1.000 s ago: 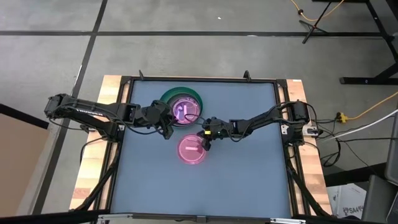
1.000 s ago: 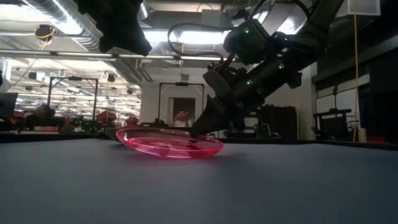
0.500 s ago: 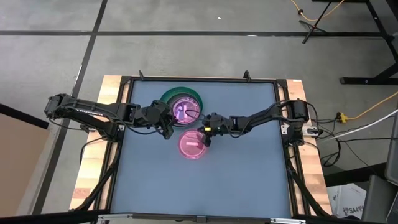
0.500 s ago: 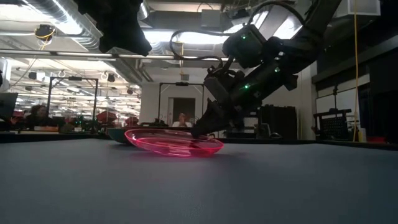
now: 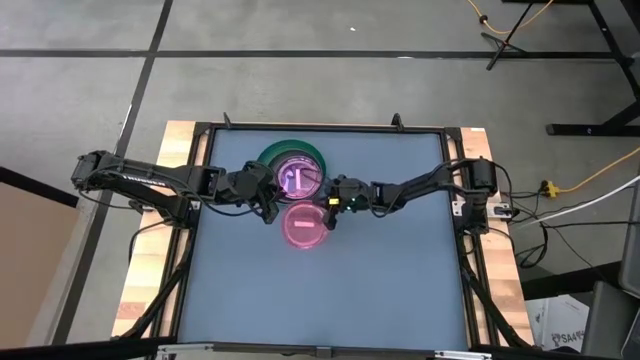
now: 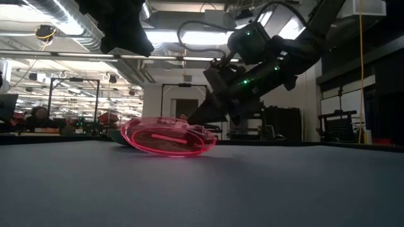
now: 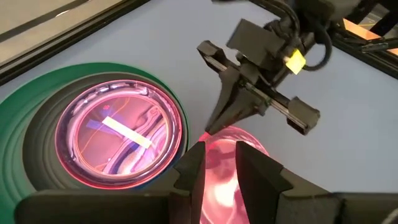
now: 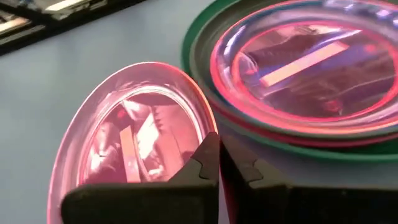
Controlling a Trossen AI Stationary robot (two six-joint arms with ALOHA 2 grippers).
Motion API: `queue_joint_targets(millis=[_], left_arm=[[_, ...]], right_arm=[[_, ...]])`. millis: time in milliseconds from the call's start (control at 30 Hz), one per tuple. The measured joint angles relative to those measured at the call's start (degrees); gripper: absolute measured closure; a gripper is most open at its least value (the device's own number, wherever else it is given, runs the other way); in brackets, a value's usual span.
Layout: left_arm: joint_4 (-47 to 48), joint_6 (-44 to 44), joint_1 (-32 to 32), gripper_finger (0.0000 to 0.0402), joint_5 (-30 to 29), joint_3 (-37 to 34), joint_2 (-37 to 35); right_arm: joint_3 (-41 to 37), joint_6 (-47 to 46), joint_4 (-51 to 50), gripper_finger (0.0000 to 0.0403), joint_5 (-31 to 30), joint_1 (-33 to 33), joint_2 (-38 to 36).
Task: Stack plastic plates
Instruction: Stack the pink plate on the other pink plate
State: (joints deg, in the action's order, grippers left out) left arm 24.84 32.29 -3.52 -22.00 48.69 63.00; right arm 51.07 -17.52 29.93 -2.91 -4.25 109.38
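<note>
A stack stands at the table's far middle: a large dark green plate point(image 5: 268, 156) at the bottom, a dark grey one point(image 7: 38, 163) in it, and translucent pink plates point(image 5: 299, 177) on top. Just near of it a loose translucent pink plate point(image 5: 304, 227) stands tilted. My right gripper point(image 5: 328, 211) is shut on this plate's right side. My left gripper point(image 5: 268, 203) hovers at the stack's near left side, above the table; its fingers point(image 7: 193, 171) stand a little apart with nothing between them. My right gripper pinches the loose pink plate's rim point(image 8: 209, 127) between its two shut fingers, on the plate's right side. The fingers come from the table's right, slanting down. The plate tilts, its held side point(image 6: 203, 130) raised and its opposite rim point(image 6: 161, 151) on the table.
A black frame point(image 5: 320, 127) runs around the grey-blue table top, with wooden strips point(image 5: 160, 260) outside it. The near half of the table point(image 5: 320, 300) holds no objects. In the low view a person point(image 6: 38, 115) shows in the room far behind.
My right gripper has moved toward the table's far edge and the stack, and a little up, taking the loose pink plate along. The plate has slid nearer to the stack and has tipped from nearly flat to tilted, its held rim raised.
</note>
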Motion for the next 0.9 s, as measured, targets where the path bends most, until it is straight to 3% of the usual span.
queue_joint_targets(millis=[600, 900], left_arm=[[0.0, 0.0, 0.0, 0.032, 0.0, 0.0, 0.0], [0.0, 0.16, 0.01, 0.032, 0.0, 0.0, 0.0]], right_arm=[[2.42, 0.44, 4.33, 0.0403, 1.51, -4.16, 0.07], [8.85, 6.26, -3.25, 0.0403, 0.89, -7.66, 0.07]])
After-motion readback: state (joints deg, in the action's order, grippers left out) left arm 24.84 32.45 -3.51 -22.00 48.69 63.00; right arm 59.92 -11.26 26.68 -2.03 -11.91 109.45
